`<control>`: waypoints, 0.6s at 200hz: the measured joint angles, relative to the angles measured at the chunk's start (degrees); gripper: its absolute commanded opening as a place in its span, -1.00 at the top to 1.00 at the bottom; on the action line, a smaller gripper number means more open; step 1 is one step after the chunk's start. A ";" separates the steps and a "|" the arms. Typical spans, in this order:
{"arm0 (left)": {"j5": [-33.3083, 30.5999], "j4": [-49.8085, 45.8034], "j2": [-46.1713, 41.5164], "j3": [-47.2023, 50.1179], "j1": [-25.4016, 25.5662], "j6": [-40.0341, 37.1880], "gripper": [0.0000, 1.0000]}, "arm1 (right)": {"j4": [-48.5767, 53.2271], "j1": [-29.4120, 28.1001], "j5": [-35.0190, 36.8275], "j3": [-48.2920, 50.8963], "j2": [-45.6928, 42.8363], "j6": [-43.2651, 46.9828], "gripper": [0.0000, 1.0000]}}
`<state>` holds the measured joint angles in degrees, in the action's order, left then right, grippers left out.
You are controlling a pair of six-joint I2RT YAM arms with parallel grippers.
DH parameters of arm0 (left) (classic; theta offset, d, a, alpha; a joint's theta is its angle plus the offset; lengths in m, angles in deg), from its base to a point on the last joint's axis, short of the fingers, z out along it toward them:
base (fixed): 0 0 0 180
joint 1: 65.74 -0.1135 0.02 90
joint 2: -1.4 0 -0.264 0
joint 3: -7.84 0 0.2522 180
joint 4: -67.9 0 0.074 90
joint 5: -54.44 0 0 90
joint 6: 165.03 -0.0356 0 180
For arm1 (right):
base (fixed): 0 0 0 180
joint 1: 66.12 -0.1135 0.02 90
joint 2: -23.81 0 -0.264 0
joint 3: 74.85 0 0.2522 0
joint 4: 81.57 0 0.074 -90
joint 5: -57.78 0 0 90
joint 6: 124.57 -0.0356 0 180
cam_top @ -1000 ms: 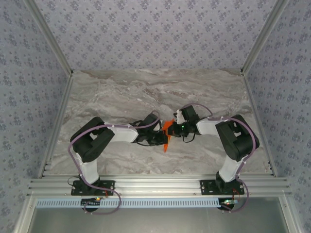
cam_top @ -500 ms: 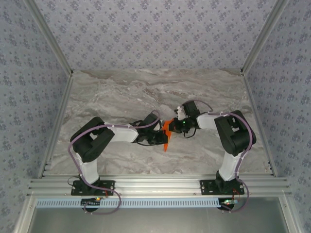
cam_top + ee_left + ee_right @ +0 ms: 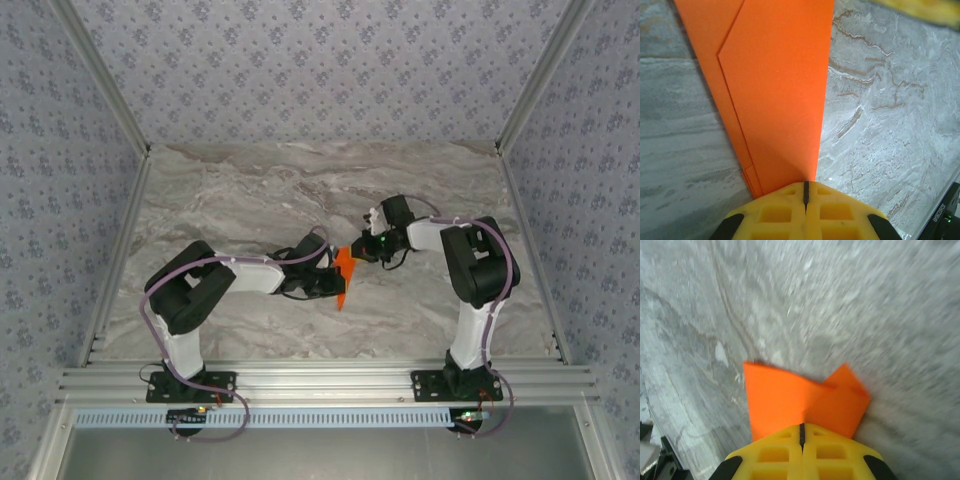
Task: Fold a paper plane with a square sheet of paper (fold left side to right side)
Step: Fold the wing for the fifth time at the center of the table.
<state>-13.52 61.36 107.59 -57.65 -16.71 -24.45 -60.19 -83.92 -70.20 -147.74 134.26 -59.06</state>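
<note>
One folded bright orange paper sheet [image 3: 345, 268] (far end cut off in left wrist view); left claw [image 3: 806, 186] and right claw [image 3: 801, 428] each shut, tips at the sheet.

Tabletop [image 3: 250, 190]: flat rectangular slab with a grey-and-white marble pattern, veined throughout, bordered on the left, right and near sides by silver aluminium rails [image 3: 320, 378]. At mid-table, slightly toward the near side: one folded sheet of thin bright orange paper [image 3: 344, 272], narrow and tapering, in layers with straight diagonal creases, its pointed end toward the near edge; whether it rests on the marble surface or stands just clear of it cannot be told. On the near rail: two black base plates [image 3: 190, 385], well apart, one left, one right.
</note>
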 measured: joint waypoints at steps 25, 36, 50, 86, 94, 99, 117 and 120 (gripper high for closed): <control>0.00 0.00 0.00 0.00 0.00 0.00 0.95 | 0.98 1.62 0.55 -2.93 1.81 0.96 0.98; 0.00 0.00 0.00 0.00 0.00 0.00 0.95 | 1.40 2.05 0.66 -4.00 2.47 1.31 0.98; -0.04 0.04 0.00 0.00 0.00 -0.02 0.95 | 2.45 2.47 0.15 -5.11 3.28 1.68 0.98; -0.28 0.13 0.00 0.00 0.00 -0.02 0.95 | 5.38 3.54 -0.85 -8.68 5.22 2.34 0.97; -0.26 0.13 0.00 0.00 -0.02 -0.02 0.95 | 5.31 4.04 0.55 -9.68 5.44 2.62 0.97; -0.26 0.11 0.00 0.00 -0.02 0.00 0.95 | 5.29 4.50 1.25 -10.12 5.49 2.89 0.96; -0.24 0.15 0.00 0.00 0.00 0.00 0.95 | 5.14 6.29 3.76 -11.19 4.79 3.50 0.96; -0.24 0.20 0.00 0.00 0.00 0.00 0.95 | 5.14 6.49 4.15 -11.19 4.48 3.61 0.96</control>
<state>-13.76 61.56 107.59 -57.65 -16.71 -24.45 -55.06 -77.43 -66.04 -158.94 138.74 -55.46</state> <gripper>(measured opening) 0.040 0.027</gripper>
